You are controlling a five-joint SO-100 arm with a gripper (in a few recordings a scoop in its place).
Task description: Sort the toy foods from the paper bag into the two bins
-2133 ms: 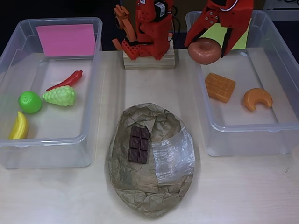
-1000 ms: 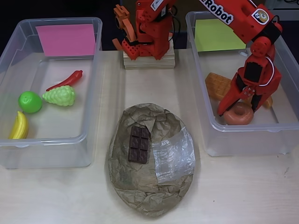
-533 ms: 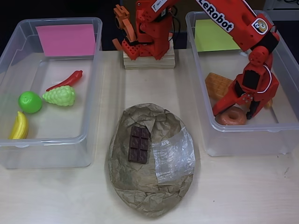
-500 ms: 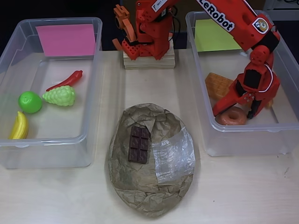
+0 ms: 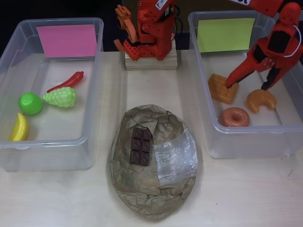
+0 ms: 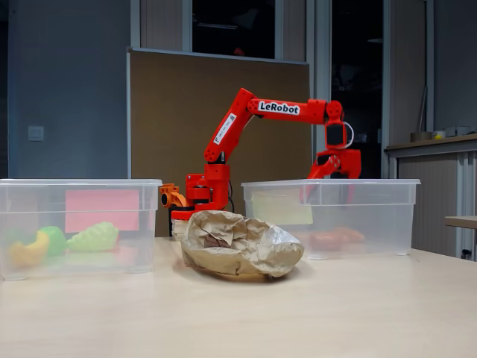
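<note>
Seven toys binned; chocolate bar (image 5: 141,146) alone left on paper bag (image 5: 154,161). Donut (image 5: 234,117) lies in the yellow-label bin (image 5: 246,140). Fingers (image 5: 232,81) spread, empty.

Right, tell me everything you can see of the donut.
The donut is a small ring of glossy plastic, orange-brown with a darker glazed-looking top and a hole at its middle. It lies flat on the floor of the bin with the yellow-green label, near the front wall, free of the open gripper above it. The waffle and croissant lie close by, apparently not touching it.
</note>
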